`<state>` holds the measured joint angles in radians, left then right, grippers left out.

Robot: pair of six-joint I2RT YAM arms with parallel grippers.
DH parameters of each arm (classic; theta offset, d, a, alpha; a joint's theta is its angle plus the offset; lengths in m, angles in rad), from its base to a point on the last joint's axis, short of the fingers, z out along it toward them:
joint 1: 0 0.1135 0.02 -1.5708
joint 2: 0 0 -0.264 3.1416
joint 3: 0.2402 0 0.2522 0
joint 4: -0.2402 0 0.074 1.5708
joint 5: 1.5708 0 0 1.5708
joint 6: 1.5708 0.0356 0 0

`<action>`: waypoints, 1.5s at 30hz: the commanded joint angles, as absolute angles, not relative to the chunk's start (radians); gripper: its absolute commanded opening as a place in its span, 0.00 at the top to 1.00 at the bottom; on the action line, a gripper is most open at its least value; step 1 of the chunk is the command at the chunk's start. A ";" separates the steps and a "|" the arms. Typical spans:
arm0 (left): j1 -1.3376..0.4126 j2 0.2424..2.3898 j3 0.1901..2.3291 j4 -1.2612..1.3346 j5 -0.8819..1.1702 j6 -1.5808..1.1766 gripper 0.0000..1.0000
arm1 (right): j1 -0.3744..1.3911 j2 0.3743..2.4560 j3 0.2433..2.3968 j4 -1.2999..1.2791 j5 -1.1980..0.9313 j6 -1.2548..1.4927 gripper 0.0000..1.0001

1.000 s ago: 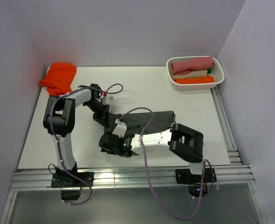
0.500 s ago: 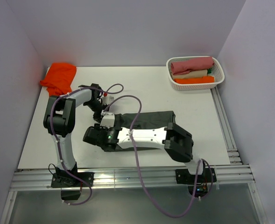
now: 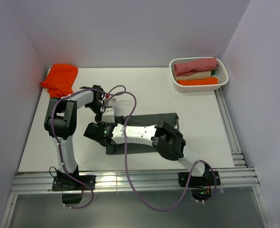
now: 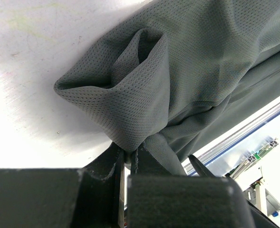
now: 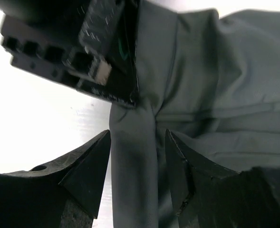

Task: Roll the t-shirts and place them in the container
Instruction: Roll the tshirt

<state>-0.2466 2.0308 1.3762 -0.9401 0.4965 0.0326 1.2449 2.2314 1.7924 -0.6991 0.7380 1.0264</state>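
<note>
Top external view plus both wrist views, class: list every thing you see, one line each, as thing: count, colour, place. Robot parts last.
Sports mesh t-shirt: one, dark charcoal-grey, folded in a strip mid-table, under the right arm.
Crumpled t-shirt: one, bright orange, far left corner.
Plastic lattice basket: one, white, far right corner.
Rolled cloths: three, pink, cream and orange, inside the basket; a green sliver shows behind them.
Table: one, white.
Left gripper: one, black, shut on the grey shirt's bunched end.
Right gripper: one, black, open, astride a fold of the same shirt.
</note>
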 commanded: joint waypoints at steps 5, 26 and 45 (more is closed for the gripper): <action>-0.253 2.023 1.396 -0.942 0.414 0.054 1.00 | 1.246 2.289 1.910 -0.735 0.810 0.974 0.44; -0.255 2.034 1.408 -0.950 0.413 0.049 1.00 | 1.259 2.404 2.008 -0.833 0.793 0.996 0.47; -0.261 2.016 1.466 -0.985 0.446 0.051 0.66 | 1.253 2.320 1.810 -0.634 0.660 1.029 0.87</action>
<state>-0.2588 2.0312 1.4113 -0.9833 0.4458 0.0410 1.2568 2.3611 1.8870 -0.7155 0.7536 0.9981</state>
